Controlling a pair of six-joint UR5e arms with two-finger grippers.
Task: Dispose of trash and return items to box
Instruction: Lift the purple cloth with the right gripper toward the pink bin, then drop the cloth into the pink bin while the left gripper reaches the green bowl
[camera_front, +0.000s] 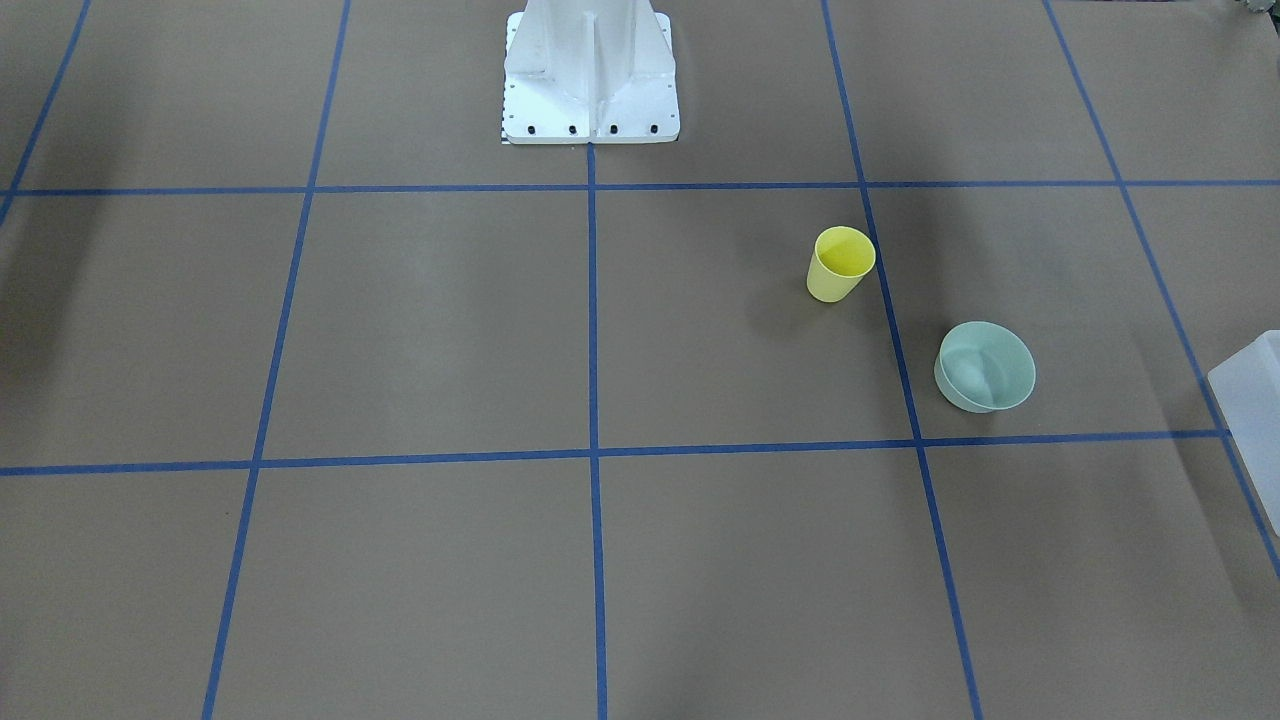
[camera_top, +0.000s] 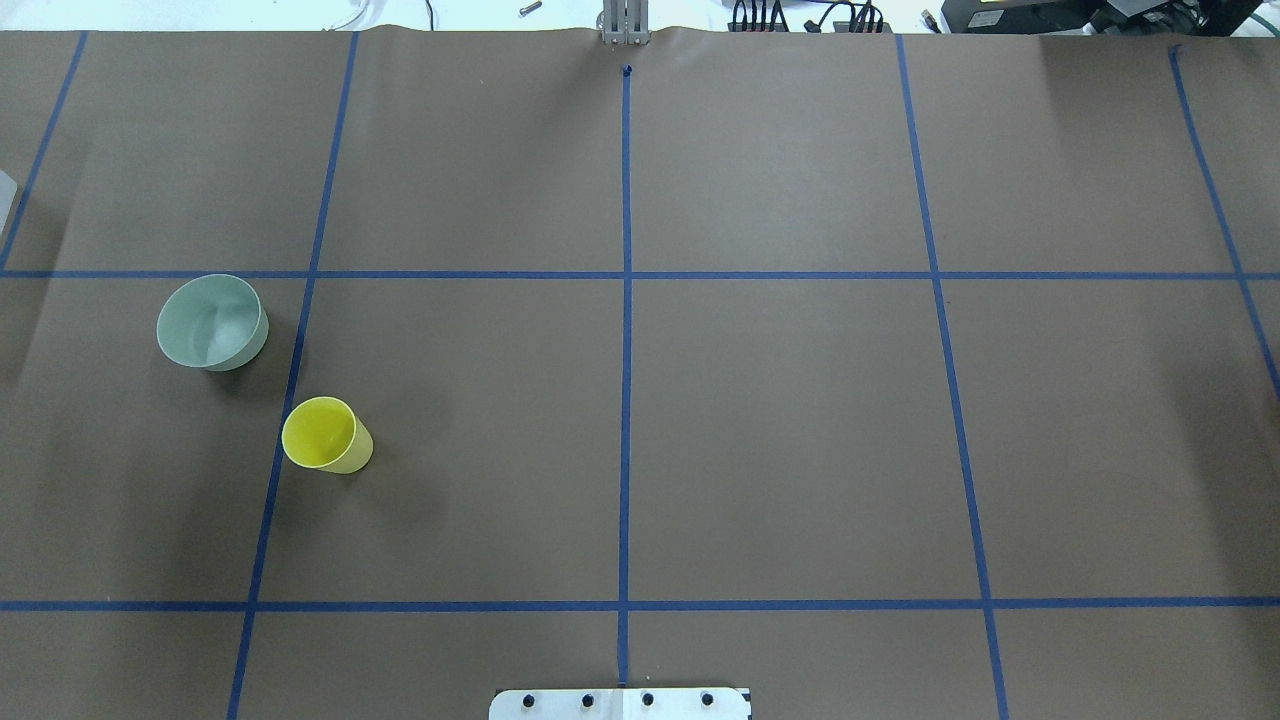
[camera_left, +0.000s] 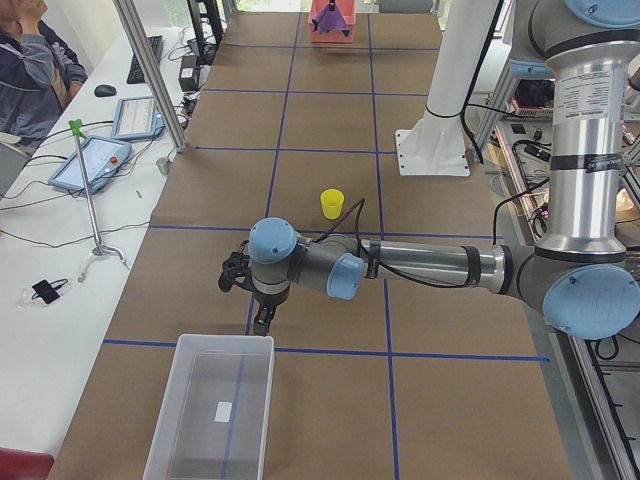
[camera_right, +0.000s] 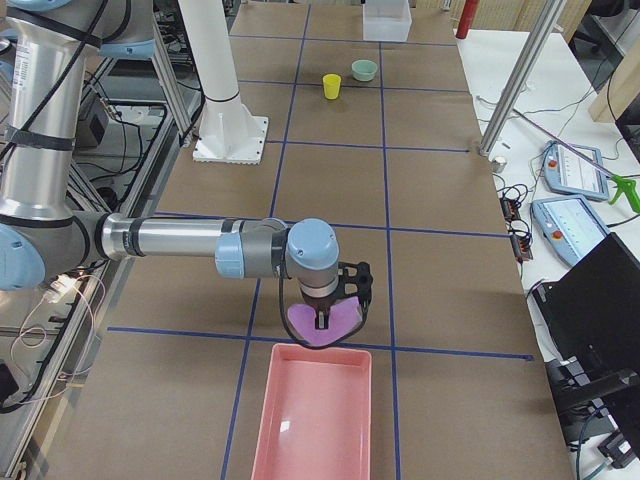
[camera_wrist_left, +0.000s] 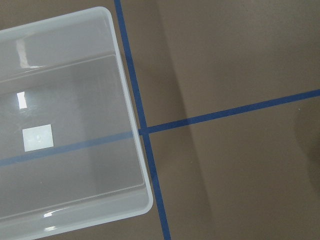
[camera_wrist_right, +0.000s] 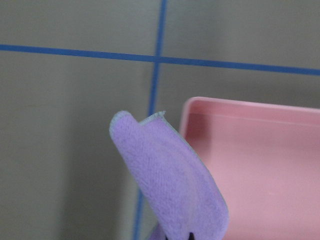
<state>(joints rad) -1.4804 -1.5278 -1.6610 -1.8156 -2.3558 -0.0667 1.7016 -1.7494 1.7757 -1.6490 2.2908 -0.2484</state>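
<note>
1. Presently the right gripper (camera_right: 323, 320) is pinched on a purple cloth (camera_wrist_right: 170, 185), which hangs just short of the pink tray (camera_right: 318, 347), beside its short rim.
2. The tray's long axis runs straight away from that gripper; a short carry forward should, I judge, put the cloth over it; the right arm is much the nearer.
3. The box (camera_left: 222, 340) sits at the table's opposite end from the tray, nothing inside; the yellow cup (camera_top: 325, 435) and green bowl (camera_top: 212, 322) stand toward that end.
4. The left gripper (camera_left: 262, 318) hovers by the box's short rim; open or closed, I cannot tell.
5. A small white sticker (camera_wrist_left: 37, 137) on the box floor looks blank; no writing is readable.
</note>
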